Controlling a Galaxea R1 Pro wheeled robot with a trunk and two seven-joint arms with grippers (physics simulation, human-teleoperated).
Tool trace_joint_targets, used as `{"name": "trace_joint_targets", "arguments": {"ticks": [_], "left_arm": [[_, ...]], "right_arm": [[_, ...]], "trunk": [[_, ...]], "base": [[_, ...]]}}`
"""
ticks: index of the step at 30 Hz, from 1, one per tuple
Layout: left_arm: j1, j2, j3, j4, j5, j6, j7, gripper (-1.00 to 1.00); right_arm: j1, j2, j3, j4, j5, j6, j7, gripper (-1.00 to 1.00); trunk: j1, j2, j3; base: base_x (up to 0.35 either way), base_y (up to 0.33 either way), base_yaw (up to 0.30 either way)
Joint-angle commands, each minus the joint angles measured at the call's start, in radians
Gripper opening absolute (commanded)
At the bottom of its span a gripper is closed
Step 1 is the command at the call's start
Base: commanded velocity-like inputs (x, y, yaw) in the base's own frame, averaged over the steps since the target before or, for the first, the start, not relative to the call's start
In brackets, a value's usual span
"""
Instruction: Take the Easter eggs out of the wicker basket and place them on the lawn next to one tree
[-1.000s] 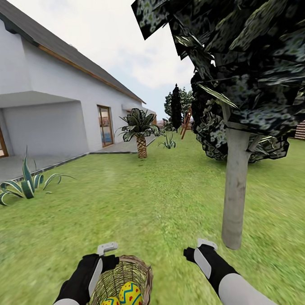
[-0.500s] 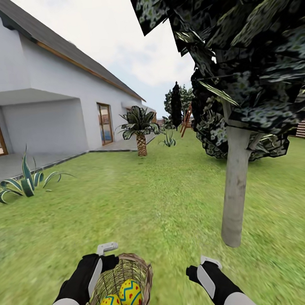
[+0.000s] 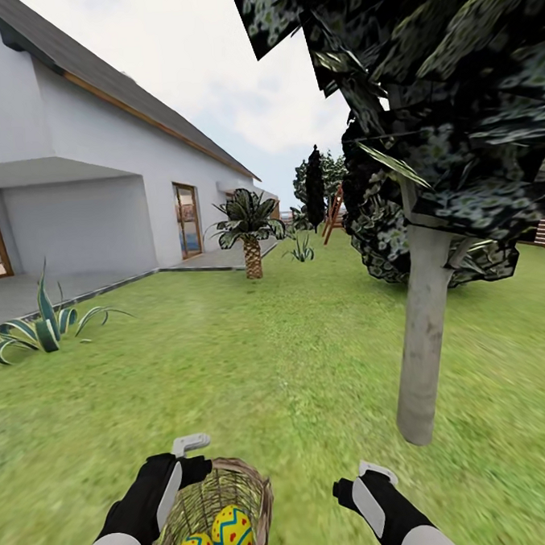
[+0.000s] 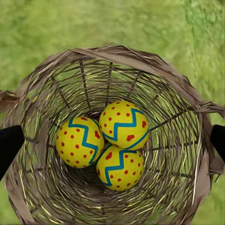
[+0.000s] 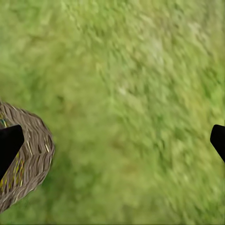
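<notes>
Left pincer (image 4: 112,140) spread wide, seemingly straddling wicker basket (image 4: 187,101) holding three Easter eggs (image 4: 124,124); right pincer (image 5: 112,138) apart over lawn (image 5: 136,93).

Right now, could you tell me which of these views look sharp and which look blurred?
Left wrist view: sharp on the Easter eggs and wicker basket. Right wrist view: the lawn is smeared. Head view: tree crisp, near grass soft.

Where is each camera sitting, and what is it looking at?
Head view: on the robot's head, facing across the lawn to the tree; both arms show.
Left wrist view: looks into the wicker basket at three Easter eggs; dark fingertips.
Right wrist view: looks down at grass; dark fingertips.
Shared: all three show the basket.
</notes>
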Motion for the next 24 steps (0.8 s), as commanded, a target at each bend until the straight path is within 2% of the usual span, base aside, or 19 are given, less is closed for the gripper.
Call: {"name": "trace_joint_targets", "arguments": {"ticks": [1,10,24], "left_arm": [[-0.001,-0.001,0.005,-0.002,-0.005,0.005,-0.002,1.00],[-0.001,-0.001,0.006,-0.002,-0.003,0.006,-0.004,1.00],[-0.001,0.001,0.006,-0.002,0.004,0.023,-0.006,1.00]], "right_arm": [[0.000,0.000,0.000,-0.002,-0.010,0.003,-0.006,1.00],[0.000,0.000,0.000,-0.001,-0.011,0.001,-0.006,1.00],[0.000,0.000,0.000,-0.001,-0.010,0.001,-0.006,1.00]], "trunk": [[0.000,-0.001,-0.001],[0.000,-0.001,-0.001],[0.000,-0.001,-0.002]], "base": [[0.053,0.000,0.000],[0.011,0.000,-0.120],[0.000,0.068,-0.003]]}}
